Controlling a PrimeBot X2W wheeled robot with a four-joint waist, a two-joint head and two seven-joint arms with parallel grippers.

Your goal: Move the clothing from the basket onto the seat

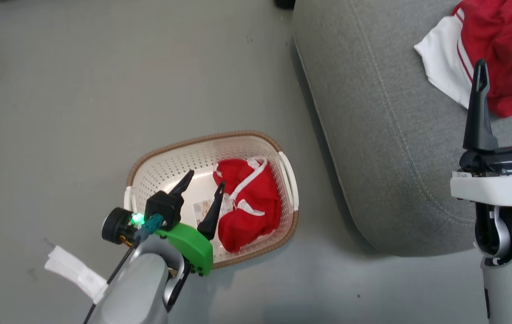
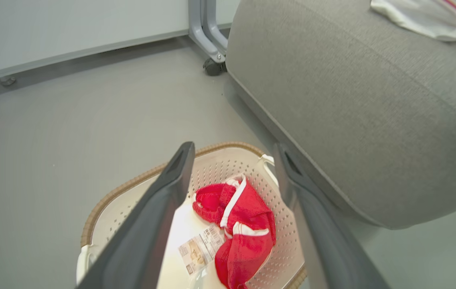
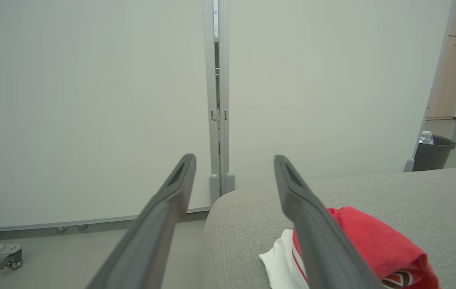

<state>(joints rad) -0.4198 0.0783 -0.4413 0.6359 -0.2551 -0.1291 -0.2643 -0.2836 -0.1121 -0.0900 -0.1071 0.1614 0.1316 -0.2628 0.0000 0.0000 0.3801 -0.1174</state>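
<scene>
While one red garment [image 1: 249, 207] lies in the basket [image 1: 170, 164], both jaws gape wide; neither holds anything.

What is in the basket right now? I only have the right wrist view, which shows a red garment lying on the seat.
Observer: One red garment with white trim lies in the basket, toward its right end, next to a paper label on the bottom.
Operator: Where is the other arm?
Observer: The left gripper hangs over the basket with its fingers apart, holding nothing. I cannot tell whether a fingertip touches the cloth.
Operator: And where does the basket stand?
Observer: On the floor to the left of the seat, with a gap between them.
</scene>
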